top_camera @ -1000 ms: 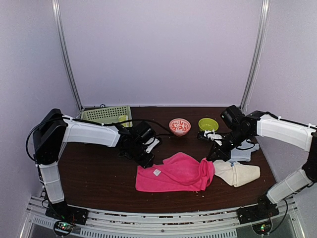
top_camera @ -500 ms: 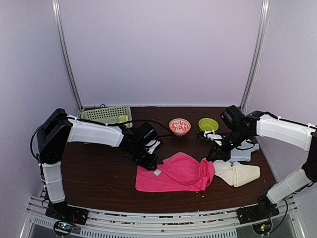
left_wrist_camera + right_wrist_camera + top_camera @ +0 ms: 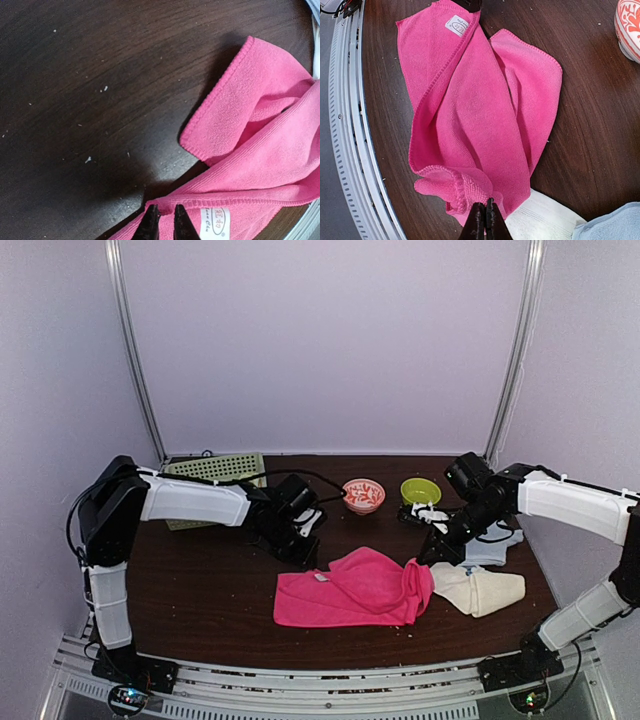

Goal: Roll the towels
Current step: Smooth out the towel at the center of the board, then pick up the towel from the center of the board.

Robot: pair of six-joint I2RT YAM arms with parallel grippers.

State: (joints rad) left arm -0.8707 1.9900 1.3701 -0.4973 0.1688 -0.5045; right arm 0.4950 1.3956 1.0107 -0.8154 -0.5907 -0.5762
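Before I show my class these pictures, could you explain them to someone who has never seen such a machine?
Two robot arms stand at the near edge of a table. The wide picture comes from a camera above and behind them; the other two come from a camera on each wrist. On it lie a pink towel, a cream towel, a light blue towel, a patterned bowl, a green bowl and a green basket. The right gripper seems to pinch the pink towel at one end; the left gripper is still part open at the opposite end.
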